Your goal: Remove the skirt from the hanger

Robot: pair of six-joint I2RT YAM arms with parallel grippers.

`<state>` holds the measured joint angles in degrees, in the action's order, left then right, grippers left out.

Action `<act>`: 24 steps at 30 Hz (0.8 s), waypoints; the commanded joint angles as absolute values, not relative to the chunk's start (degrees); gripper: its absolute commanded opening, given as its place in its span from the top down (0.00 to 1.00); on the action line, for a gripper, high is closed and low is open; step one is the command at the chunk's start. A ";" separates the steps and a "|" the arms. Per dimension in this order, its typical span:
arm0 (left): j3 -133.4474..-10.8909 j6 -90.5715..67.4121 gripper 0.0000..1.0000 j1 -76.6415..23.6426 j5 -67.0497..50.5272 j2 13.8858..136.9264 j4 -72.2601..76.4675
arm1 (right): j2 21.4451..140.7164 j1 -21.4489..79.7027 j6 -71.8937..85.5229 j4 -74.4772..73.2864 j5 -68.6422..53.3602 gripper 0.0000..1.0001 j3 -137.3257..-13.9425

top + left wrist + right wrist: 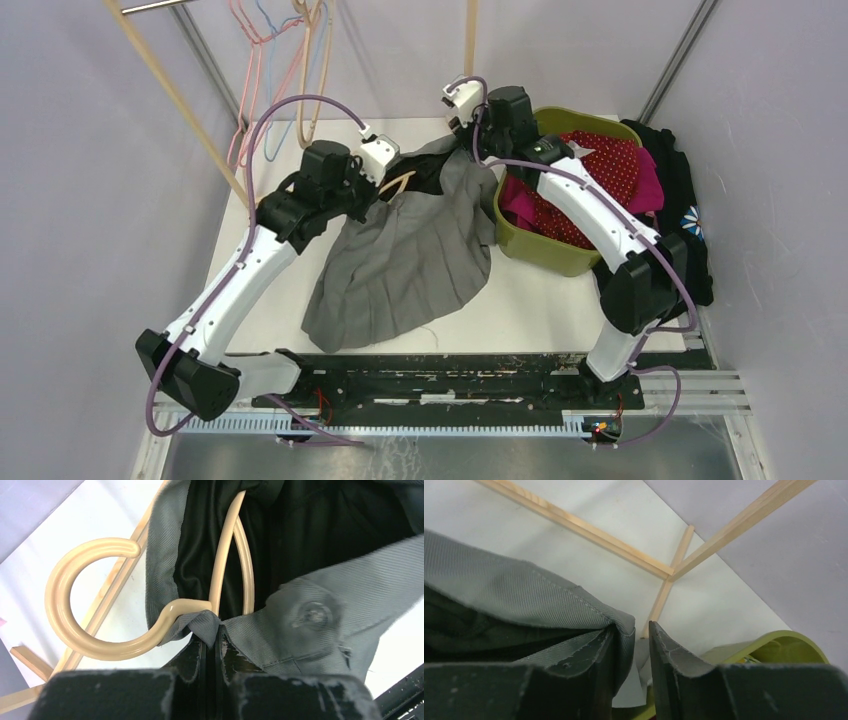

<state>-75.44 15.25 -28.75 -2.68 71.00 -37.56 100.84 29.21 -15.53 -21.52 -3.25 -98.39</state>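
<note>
The grey skirt (pixel 420 250) lies spread on the white table, its waistband lifted between the two arms. A cream plastic hanger (pixel 65 615) is still threaded into the waistband, with its hook sticking out to the left and its bars running into the dark lining. My left gripper (pixel 210 642) is shut on a fold of the skirt's (pixel 310 630) waistband just below the hanger's neck. My right gripper (pixel 634 630) stands open with a gap between its fingers. The skirt's (pixel 514 595) waistband edge drapes over its left finger (pixel 599 650).
A green basket (pixel 530 245) with red clothes (pixel 600 170) stands at the right, with a black garment (pixel 680 180) beside it. Wooden rack poles (pixel 170 90) and spare pink and blue hangers (pixel 265 60) are at the back left. The rack's wooden base bars (pixel 589 530) lie beyond the right gripper.
</note>
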 commanded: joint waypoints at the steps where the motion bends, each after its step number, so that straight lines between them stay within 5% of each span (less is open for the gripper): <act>1: -79.39 17.75 0.97 -29.10 -2.08 72.47 -35.81 | 91.70 28.94 -15.09 -18.93 -6.44 0.60 -97.10; 7: -84.17 23.09 0.97 -29.09 -2.50 78.42 -35.20 | 83.13 30.35 -14.78 -20.58 -13.59 0.48 -94.98; 24: -88.72 26.72 0.97 -29.31 -14.68 74.36 -40.17 | 88.11 33.43 -20.53 -20.96 -18.49 0.54 -90.16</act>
